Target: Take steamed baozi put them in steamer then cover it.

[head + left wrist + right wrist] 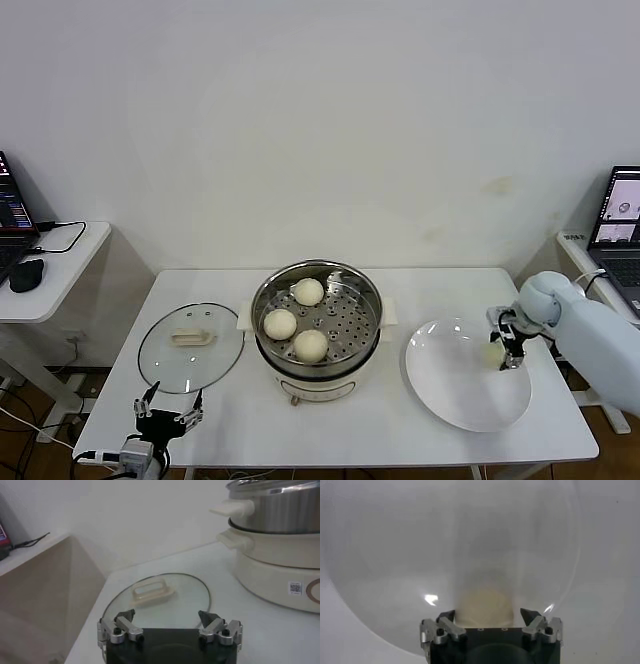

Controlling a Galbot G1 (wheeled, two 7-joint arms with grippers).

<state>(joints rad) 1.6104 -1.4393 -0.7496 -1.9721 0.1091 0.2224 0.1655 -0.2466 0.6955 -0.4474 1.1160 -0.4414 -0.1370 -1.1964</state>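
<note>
Three baozi [296,321] sit in the steamer [370,300]; a fourth baozi [485,607] lies on one plate [450,390] at three o'clock, with the right gripper [508,352] closing around it. One cover [190,347] lies at nine o'clock. The left gripper [168,408] is released.

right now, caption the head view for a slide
Right gripper at the last baozi on the plate; three baozi in steamer.

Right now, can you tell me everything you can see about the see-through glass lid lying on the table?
The round clear glass lid has a thin steel rim and a cream-white bar handle in its middle. It lies flat, handle up, on the white table, beside the shiny steel steamer pot on the robot's left, not covering it. The table shows through the glass. Nothing grips it; the open left gripper hovers at its near edge.
</note>
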